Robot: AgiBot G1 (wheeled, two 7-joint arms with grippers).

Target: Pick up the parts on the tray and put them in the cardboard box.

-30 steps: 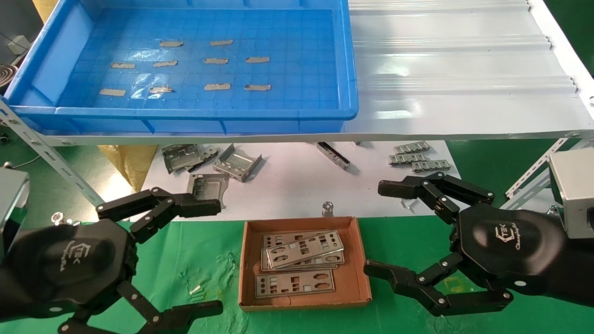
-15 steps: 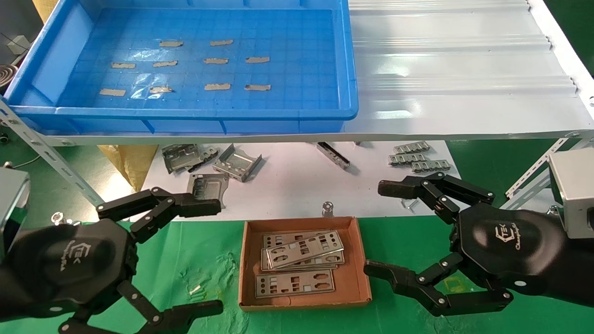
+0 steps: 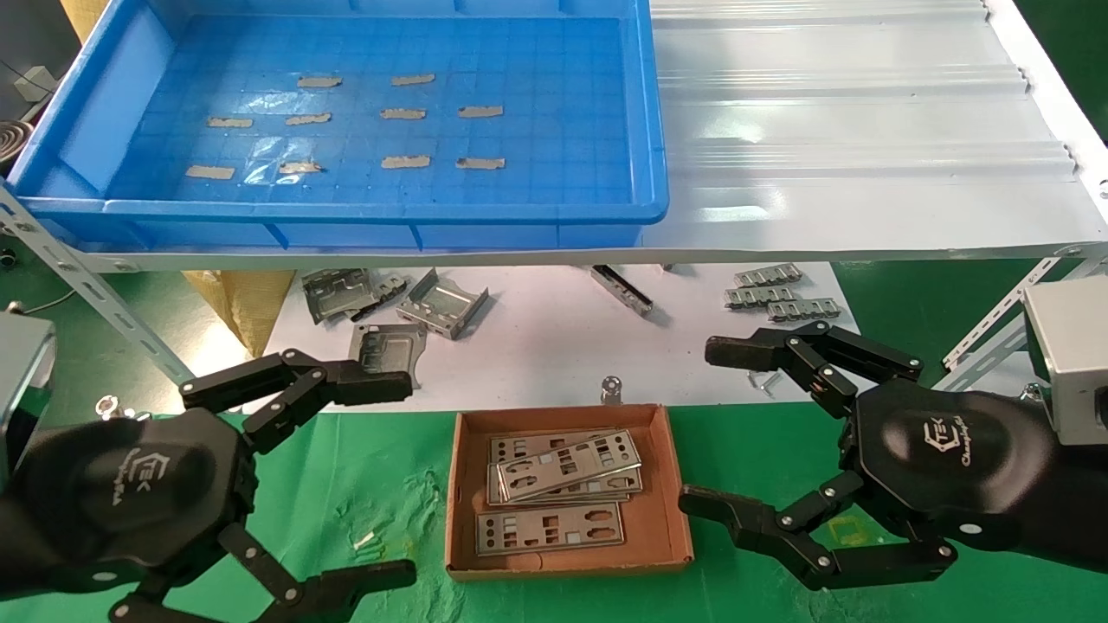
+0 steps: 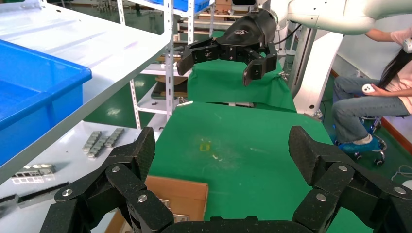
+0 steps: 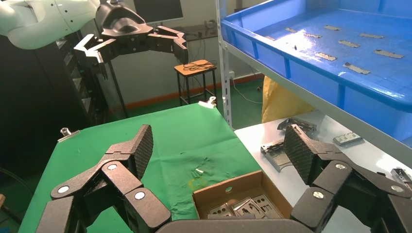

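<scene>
The blue tray [image 3: 346, 210] sits on the upper shelf, its floor showing only beige tape scraps; no parts lie in it. The cardboard box [image 3: 563, 567] rests on the green cloth below and holds several silvery parts [image 3: 567, 467], stacked and overlapping. My left gripper [image 3: 400, 478] hovers left of the box, open and empty. To the box's right my right gripper [image 3: 705, 426] is also open and empty. The right wrist view looks between the right gripper [image 5: 219, 145] jaws onto the box [image 5: 228, 187] and parts [image 5: 252, 206]. The left gripper [image 4: 223, 148] frames a box corner [image 4: 180, 194].
Bent grey brackets [image 3: 433, 303] and small notched strips [image 3: 779, 294] lie on the white sheet behind the box. The white corrugated shelf [image 3: 866, 130] overhangs them, on slotted metal struts [image 3: 86, 285]. A seated person [image 4: 374, 107] is beyond the table.
</scene>
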